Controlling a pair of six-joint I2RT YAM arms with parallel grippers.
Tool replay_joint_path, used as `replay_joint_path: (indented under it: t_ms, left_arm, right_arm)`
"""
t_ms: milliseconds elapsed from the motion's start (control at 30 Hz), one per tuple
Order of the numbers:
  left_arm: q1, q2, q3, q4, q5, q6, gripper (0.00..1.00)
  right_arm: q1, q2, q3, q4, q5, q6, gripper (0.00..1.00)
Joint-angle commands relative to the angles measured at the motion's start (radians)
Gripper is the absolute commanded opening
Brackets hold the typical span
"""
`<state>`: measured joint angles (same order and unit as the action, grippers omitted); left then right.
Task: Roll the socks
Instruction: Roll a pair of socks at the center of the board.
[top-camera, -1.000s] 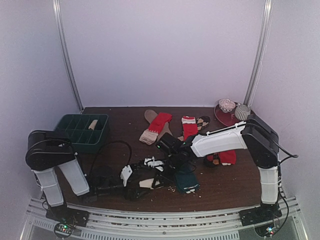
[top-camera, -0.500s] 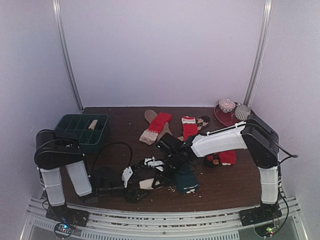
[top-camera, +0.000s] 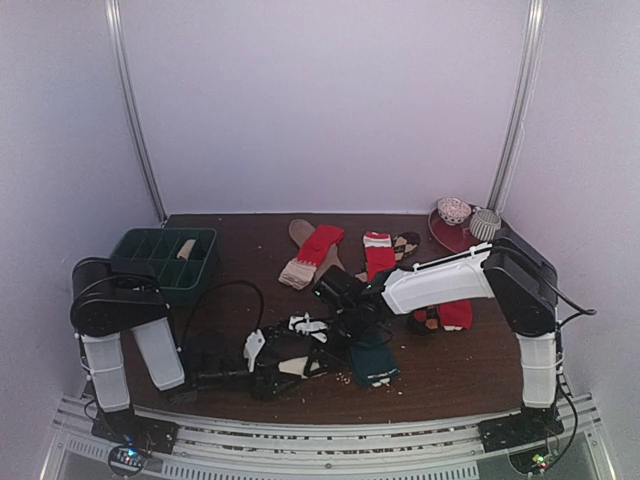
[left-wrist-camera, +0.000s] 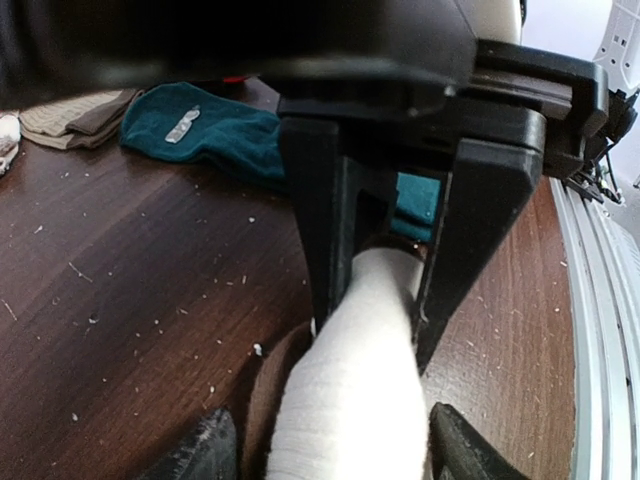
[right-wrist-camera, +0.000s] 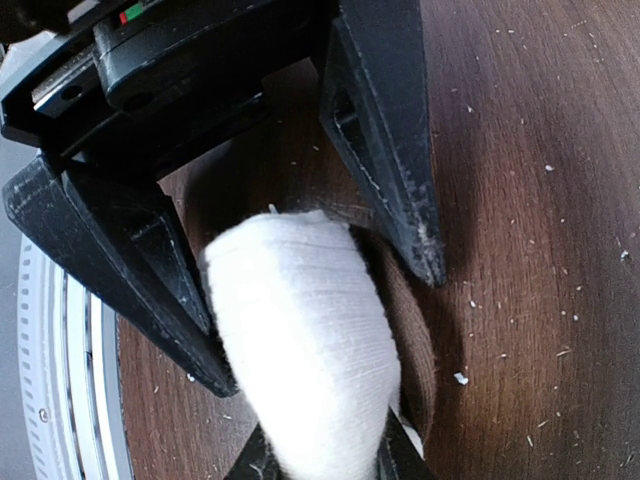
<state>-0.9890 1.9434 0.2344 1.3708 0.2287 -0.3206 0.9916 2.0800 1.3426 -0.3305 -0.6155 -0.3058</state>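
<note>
A cream sock roll (left-wrist-camera: 350, 400) with a brown sock (left-wrist-camera: 262, 400) wrapped along one side lies on the table near the front edge. My left gripper (left-wrist-camera: 372, 335) is shut on one end of it; both fingers press the fabric. From the opposite end my right gripper (right-wrist-camera: 328, 330) is open around the same roll (right-wrist-camera: 300, 350), with the brown layer (right-wrist-camera: 410, 350) towards one finger. From above, the roll (top-camera: 295, 367) sits between the left gripper (top-camera: 275, 370) and the right gripper (top-camera: 315, 352). A dark teal sock (top-camera: 375, 360) lies flat just right of them.
A dark green tray (top-camera: 150, 262) at the left holds one cream roll (top-camera: 186, 248). Red socks (top-camera: 320, 243) (top-camera: 378, 255) (top-camera: 455, 315) and a brown sock (top-camera: 300, 230) lie further back. Small bowls (top-camera: 468, 222) stand at the back right corner. A black cable (top-camera: 225, 290) loops by the tray.
The left arm has shifted slightly right, and its jaws have narrowed onto the cream roll. The right arm has held still.
</note>
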Motion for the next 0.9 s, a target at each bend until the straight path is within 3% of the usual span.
replay_joint_path:
  t_ms: [0, 133, 300, 400, 467, 667, 700, 733, 800, 867]
  left_arm:
    - [0.009, 0.016, 0.016, -0.023, 0.009, 0.019, 0.66]
    - [0.009, 0.014, 0.026, -0.035, -0.001, 0.026, 0.61]
    - [0.009, 0.032, 0.046, -0.064, 0.018, 0.041, 0.40]
    - [0.009, 0.046, 0.053, -0.065, 0.044, 0.047, 0.23]
    - [0.009, 0.055, 0.058, -0.067, 0.058, 0.049, 0.00]
    - [0.009, 0.066, 0.051, -0.081, 0.052, 0.042, 0.00]
    - [0.009, 0.061, 0.044, -0.084, 0.051, 0.038, 0.05]
    - [0.009, 0.048, 0.034, -0.083, 0.050, 0.035, 0.26]
    - [0.009, 0.004, 0.005, -0.087, 0.026, 0.031, 0.54]
    - [0.009, -0.072, -0.025, -0.121, -0.008, 0.044, 0.94]
  right_arm:
    - [0.015, 0.147, -0.101, -0.271, 0.109, 0.031, 0.22]
    - [0.016, 0.147, -0.099, -0.274, 0.109, 0.031, 0.22]
    - [0.016, 0.150, -0.098, -0.277, 0.110, 0.033, 0.22]
    - [0.015, 0.158, -0.093, -0.279, 0.112, 0.035, 0.22]
    - [0.016, 0.161, -0.091, -0.280, 0.111, 0.037, 0.22]
    - [0.016, 0.156, -0.088, -0.281, 0.115, 0.040, 0.22]
    - [0.016, 0.158, -0.087, -0.283, 0.115, 0.042, 0.22]
    - [0.015, 0.158, -0.086, -0.284, 0.116, 0.042, 0.22]
    - [0.015, 0.158, -0.084, -0.288, 0.119, 0.046, 0.22]
    - [0.015, 0.157, -0.081, -0.294, 0.119, 0.046, 0.22]
